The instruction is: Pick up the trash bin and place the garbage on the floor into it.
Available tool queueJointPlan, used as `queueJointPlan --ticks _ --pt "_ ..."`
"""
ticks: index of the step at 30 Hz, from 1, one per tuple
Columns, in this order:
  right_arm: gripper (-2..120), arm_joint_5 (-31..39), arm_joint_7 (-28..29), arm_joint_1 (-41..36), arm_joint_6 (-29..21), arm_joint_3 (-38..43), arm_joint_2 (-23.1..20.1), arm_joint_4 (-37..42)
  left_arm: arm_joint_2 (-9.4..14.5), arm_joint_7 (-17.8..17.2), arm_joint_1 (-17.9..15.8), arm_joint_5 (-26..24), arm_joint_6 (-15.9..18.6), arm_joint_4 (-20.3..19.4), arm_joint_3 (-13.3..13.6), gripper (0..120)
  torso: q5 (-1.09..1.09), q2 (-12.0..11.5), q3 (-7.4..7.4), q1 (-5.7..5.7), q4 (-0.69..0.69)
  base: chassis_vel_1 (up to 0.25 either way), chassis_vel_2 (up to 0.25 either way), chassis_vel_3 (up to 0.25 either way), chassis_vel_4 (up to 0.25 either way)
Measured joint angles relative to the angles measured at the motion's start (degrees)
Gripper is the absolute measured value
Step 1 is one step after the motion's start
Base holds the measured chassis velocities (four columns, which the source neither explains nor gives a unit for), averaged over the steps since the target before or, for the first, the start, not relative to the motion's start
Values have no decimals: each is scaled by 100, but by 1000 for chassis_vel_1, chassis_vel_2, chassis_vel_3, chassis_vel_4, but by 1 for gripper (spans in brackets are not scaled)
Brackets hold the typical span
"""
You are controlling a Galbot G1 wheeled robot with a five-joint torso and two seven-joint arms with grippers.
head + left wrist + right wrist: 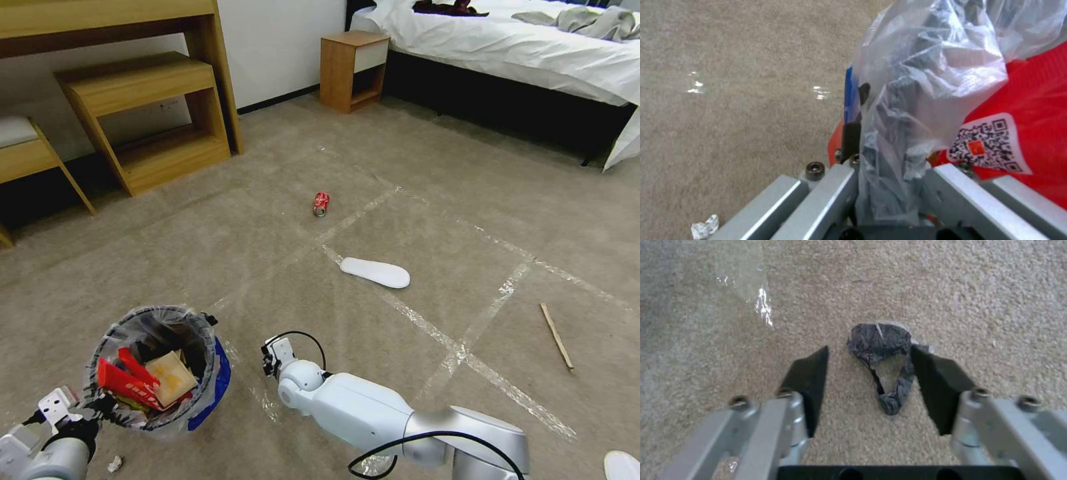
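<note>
The trash bin, dark, lined with a clear bag and blue low on its side, is at the lower left with red wrappers and a cardboard piece inside. My left gripper is shut on its bagged rim, beside a red wrapper with a QR code. My right gripper stands open just above the floor, its fingers either side of a dark crumpled plastic scrap. Farther out lie a crushed red can, a white insole and a wooden stick.
A small crumpled white paper lies by the left arm. Another white insole shows at the bottom right edge. Wooden shelves stand at the back left, a nightstand and a bed at the back right.
</note>
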Motion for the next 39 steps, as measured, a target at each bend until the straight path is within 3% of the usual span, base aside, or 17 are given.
queueJointPlan --ticks 5,10,12,21,29,35,39 --pt "77 -47 -73 5 41 -2 70 -129 -3 13 23 0 -25 8 -26 0 0 0 0 0 0 0 0 0 0" --pt "92 -108 -155 5 109 -2 130 -263 -13 25 49 5 -40 18 -33 0 0 0 0 0 0 0 0 0 0" --pt "93 -125 -170 5 128 -1 141 -292 -12 26 53 5 -42 18 -36 0 0 0 0 0 0 0 0 0 0" --pt "90 -179 -210 3 156 12 172 -394 -5 28 54 1 -44 18 -43 0 0 0 0 0 0 0 0 0 0" --pt "78 -236 -267 3 200 38 220 -536 -26 28 60 1 -50 -6 -43 0 0 0 0 0 0 0 0 0 0" --pt "62 -351 -353 -33 325 39 282 -662 -57 28 70 6 -59 -29 -39 0 0 0 0 0 0 0 0 0 0" --pt "61 -411 -386 -45 352 40 309 -719 -57 28 73 8 -66 -30 -39 0 0 0 0 0 0 0 0 0 0"
